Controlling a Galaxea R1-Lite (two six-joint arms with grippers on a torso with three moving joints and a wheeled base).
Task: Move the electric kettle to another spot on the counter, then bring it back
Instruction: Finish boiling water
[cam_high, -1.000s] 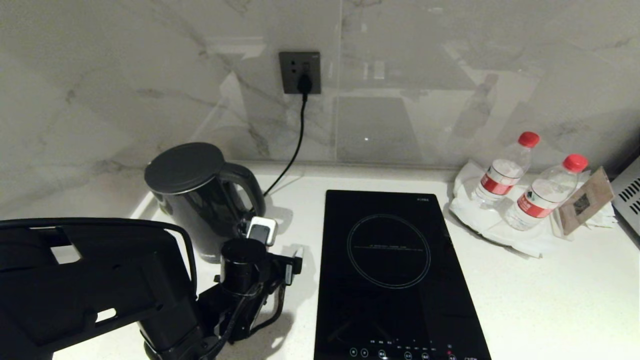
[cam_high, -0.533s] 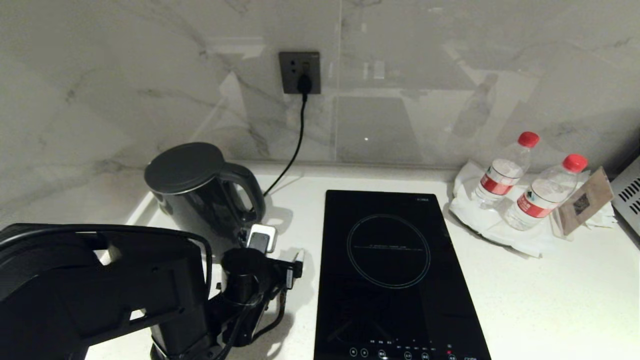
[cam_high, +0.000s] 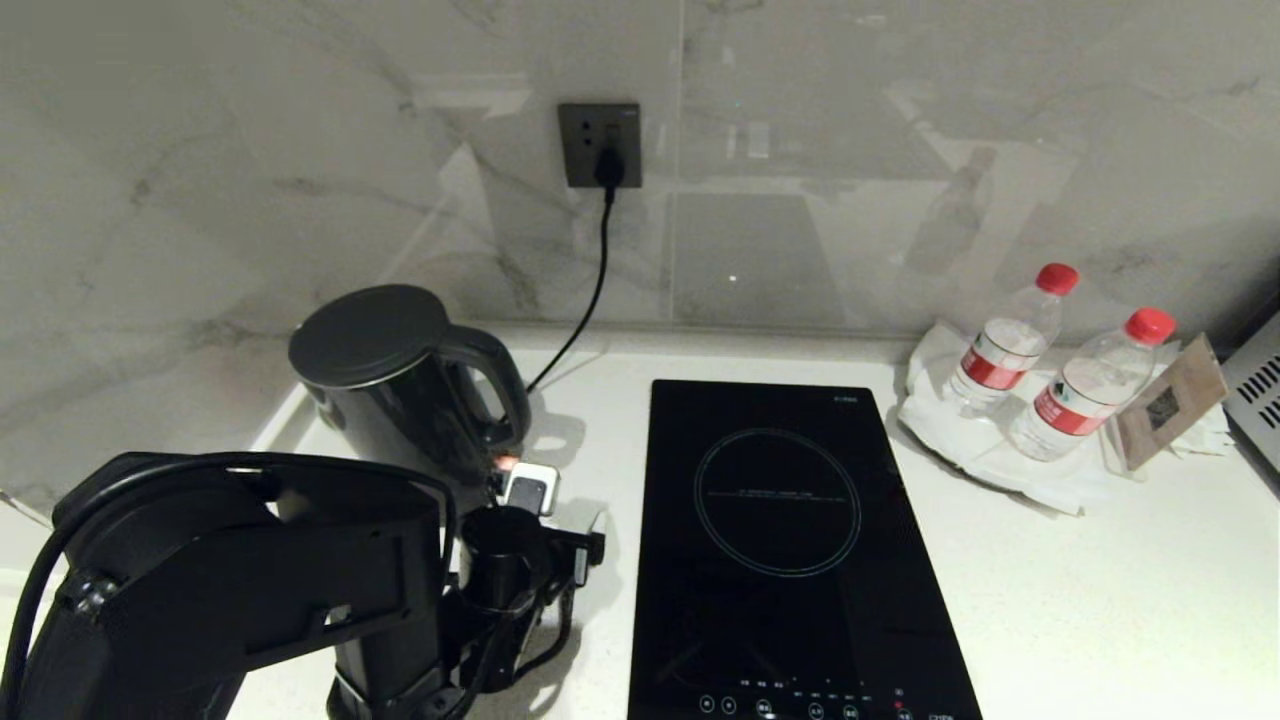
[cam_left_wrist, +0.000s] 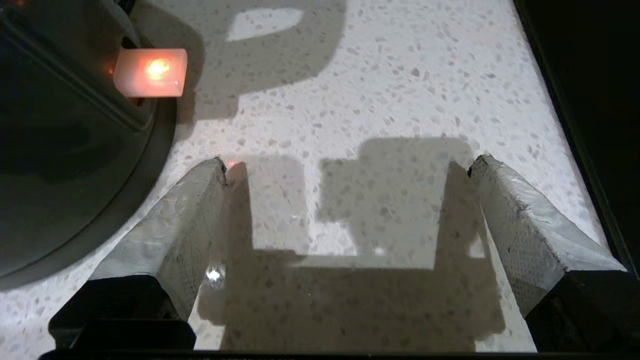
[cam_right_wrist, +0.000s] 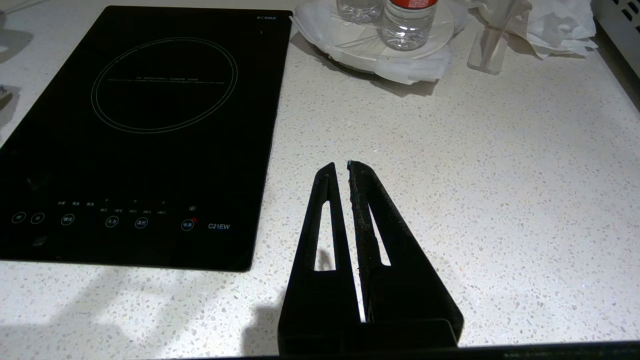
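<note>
Left claw spread wide, empty, low over white speckled stone desk. Tall glossy black electric kettle stood upright just beside, handle claw-ward. Right claw pressed together, farther off.

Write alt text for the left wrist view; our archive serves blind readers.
Two pale padded fingers of the open left gripper hang over the white speckled stone counter, nothing between them. Beside one finger sits the glossy black electric kettle, its small switch tab glowing orange. The edge of a black glass hob borders the other side.
</note>
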